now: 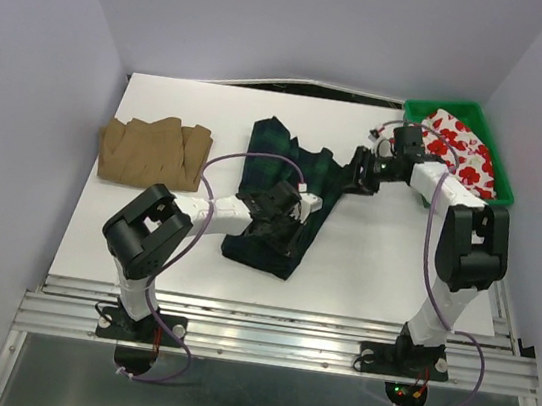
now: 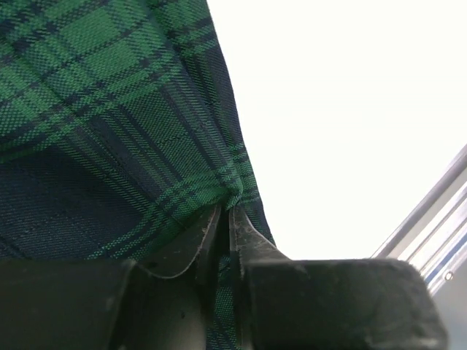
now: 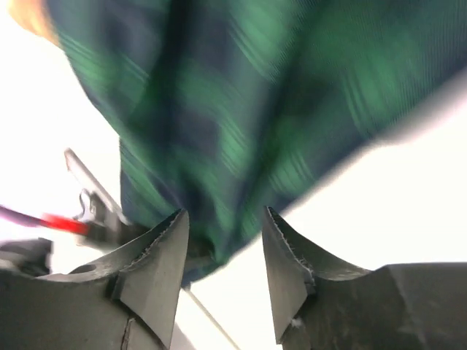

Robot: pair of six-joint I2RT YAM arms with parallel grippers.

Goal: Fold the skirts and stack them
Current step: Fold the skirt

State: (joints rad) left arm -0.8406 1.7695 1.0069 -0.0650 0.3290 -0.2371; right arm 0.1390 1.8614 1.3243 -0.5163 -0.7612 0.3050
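The dark green-navy plaid skirt [image 1: 283, 190] lies folded lengthwise in the middle of the table. My left gripper [image 1: 288, 228] is shut on its near right edge; the left wrist view shows plaid cloth [image 2: 109, 109] pinched between the closed fingers [image 2: 248, 233]. My right gripper [image 1: 359, 170] is open at the skirt's far right corner; the right wrist view shows blurred plaid cloth [image 3: 219, 102] just beyond the spread fingers [image 3: 157, 255], not gripped. The tan-brown pleated skirt [image 1: 154, 151] lies folded at the left. The white skirt with red flowers [image 1: 463, 152] sits in the bin.
A green plastic bin [image 1: 501, 180] stands at the back right corner of the white table [image 1: 383, 269]. Grey walls close in on the left, back and right. A metal rail [image 1: 282, 341] runs along the near edge.
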